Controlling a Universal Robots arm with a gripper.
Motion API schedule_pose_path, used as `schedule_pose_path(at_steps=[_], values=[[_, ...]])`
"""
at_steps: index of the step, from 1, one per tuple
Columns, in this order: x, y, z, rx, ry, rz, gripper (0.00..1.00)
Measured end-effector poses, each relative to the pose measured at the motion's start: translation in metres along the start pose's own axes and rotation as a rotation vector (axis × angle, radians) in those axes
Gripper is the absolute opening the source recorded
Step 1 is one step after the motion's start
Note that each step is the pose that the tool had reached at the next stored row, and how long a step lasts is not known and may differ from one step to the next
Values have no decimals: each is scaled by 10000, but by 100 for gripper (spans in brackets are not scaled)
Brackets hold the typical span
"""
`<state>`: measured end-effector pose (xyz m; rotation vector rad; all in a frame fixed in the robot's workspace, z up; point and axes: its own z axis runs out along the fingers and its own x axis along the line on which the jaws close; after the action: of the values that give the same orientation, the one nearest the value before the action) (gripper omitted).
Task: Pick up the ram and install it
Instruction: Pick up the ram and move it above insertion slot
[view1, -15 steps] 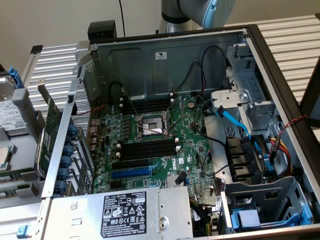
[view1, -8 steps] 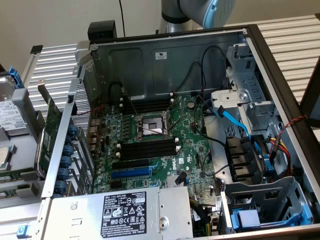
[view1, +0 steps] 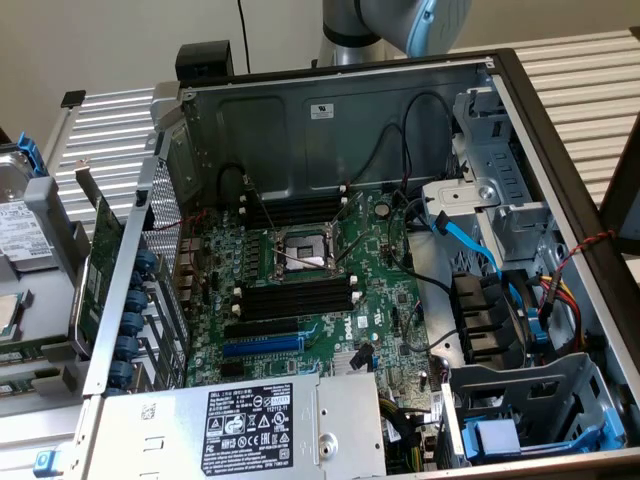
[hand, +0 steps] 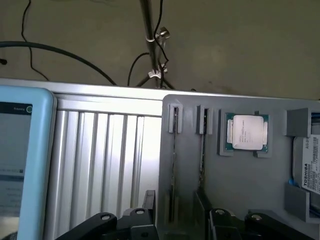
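jaws spread wide, grasping nothing, hanging just over the grey tray. the ram stands on edge in a tray slot, lined up between the open jaws. a second thin stick fills the neighbouring tray slot, with a processor in the pocket beyond.

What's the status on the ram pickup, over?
Gripper open, empty, over the gray tray. Ram standing on edge in its tray slot, not gripped. A second stick close beside it.
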<state>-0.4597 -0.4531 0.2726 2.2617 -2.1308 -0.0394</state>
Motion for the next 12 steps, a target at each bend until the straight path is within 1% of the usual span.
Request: schedule_pose_path(at_steps=[7,12], values=[[5,-10,127,-2,2,-33,44],[4,-83,215,0,4,-116,44]])
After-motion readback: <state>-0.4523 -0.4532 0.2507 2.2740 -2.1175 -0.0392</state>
